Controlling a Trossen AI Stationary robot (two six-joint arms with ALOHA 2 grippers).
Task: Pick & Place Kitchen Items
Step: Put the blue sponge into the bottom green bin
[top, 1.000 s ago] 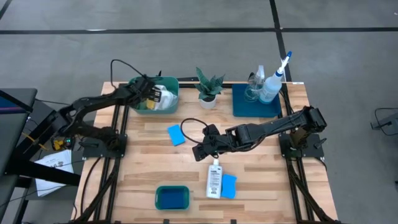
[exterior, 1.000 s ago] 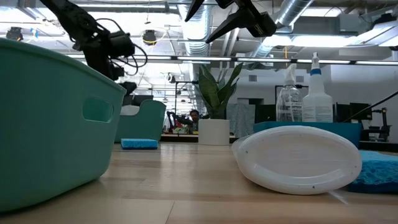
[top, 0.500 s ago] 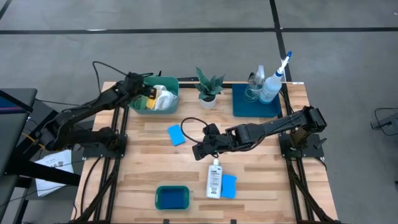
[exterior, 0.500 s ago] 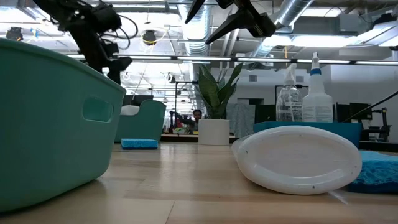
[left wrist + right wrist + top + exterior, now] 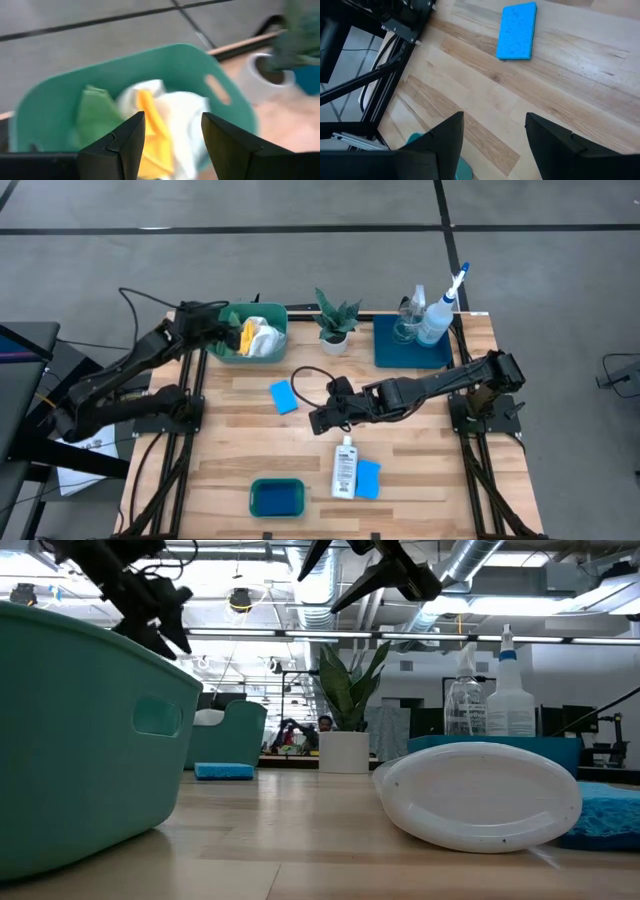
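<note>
Wooden slatted tabletop (image 5: 420, 480), seen from above. Left claw (image 5: 232, 332) hovers at the left rim of the teal plastic tub (image 5: 274, 351) at the far left of the tabletop; fingers apart, nothing between them. Left wrist view: the tub holds a green cloth (image 5: 97, 116), a yellow cloth (image 5: 152, 131) and a white cloth (image 5: 186, 119), bunched together.

Right claw (image 5: 320, 420) hangs over mid-tabletop, fingers spread, empty. In the right wrist view it looks down on bare planks, with a flat blue rectangular sponge (image 5: 517, 31) lying ahead of it. In the high view that sponge (image 5: 283, 396) sits just left of the right claw, apart from it.

Small white bottle with a printed label (image 5: 345, 467) lies on its side near the front of the tabletop, below the right claw. A second blue sponge (image 5: 369, 479) touches its right side. In the low view the bottle's oval base (image 5: 482, 796) faces the camera.

Dark blue tray (image 5: 390, 352) at far right carries a clear spray bottle (image 5: 409, 318) and a white spray bottle with blue trigger (image 5: 438, 310), both upright, side by side.

Small potted plant in a white pot (image 5: 334, 323) stands between tub and tray. A second teal tub (image 5: 276, 497) sits at the front edge, left of the bottle.
</note>
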